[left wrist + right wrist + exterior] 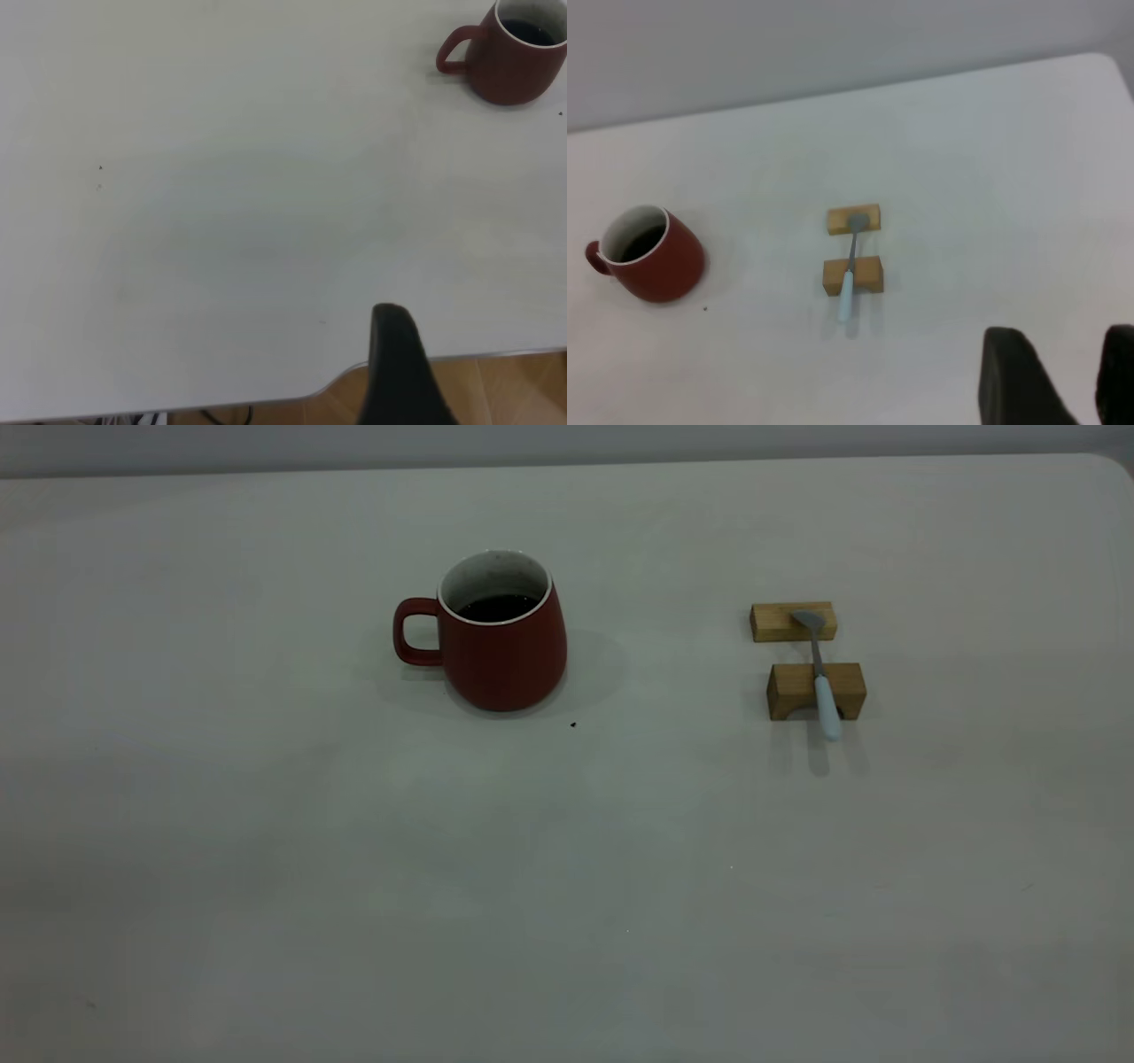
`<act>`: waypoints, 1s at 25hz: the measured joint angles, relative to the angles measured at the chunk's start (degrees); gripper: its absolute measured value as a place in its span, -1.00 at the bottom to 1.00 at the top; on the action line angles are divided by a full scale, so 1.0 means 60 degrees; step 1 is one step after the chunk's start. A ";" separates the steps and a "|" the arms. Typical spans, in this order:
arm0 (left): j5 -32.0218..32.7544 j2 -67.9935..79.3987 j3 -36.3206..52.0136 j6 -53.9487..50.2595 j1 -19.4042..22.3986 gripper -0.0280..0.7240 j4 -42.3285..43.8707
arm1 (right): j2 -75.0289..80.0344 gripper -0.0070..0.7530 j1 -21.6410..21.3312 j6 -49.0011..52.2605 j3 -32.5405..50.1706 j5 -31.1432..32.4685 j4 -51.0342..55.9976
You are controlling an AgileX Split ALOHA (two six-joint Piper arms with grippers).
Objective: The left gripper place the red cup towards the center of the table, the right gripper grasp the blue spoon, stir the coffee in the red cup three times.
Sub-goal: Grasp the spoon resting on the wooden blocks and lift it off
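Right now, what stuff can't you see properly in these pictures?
- How deep the coffee goes: the red cup wall hides it in every view.
- The left gripper: the left wrist view shows one dark finger, cut off by the edge; whether its jaws are open is unclear.
- The right gripper: only two finger ends, cut by the right wrist view's edge.
- Both arms: outside the exterior view.
- The blue spoon underside: hidden by the wooden blocks.

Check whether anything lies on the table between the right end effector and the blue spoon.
Nothing visible does. In the right wrist view, only bare table separates the right end effector from the blue spoon, which rests across two wooden blocks. The red cup stands well off to the side, clear of that path.
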 joint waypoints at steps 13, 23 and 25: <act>0.0003 0.0000 0.0000 -0.0011 0.0000 0.46 0.0000 | 0.7571 0.57 0.0000 -0.6137 -0.0093 -0.4148 0.4620; 0.0003 0.0000 0.0000 -0.0011 0.0000 0.46 0.0000 | 1.3098 0.57 0.0880 -0.9305 -0.2191 -0.3860 0.7766; 0.0003 0.0000 0.0000 -0.0011 0.0000 0.46 0.0000 | 1.4142 0.57 0.1345 -0.9163 -0.2695 -0.3856 0.7652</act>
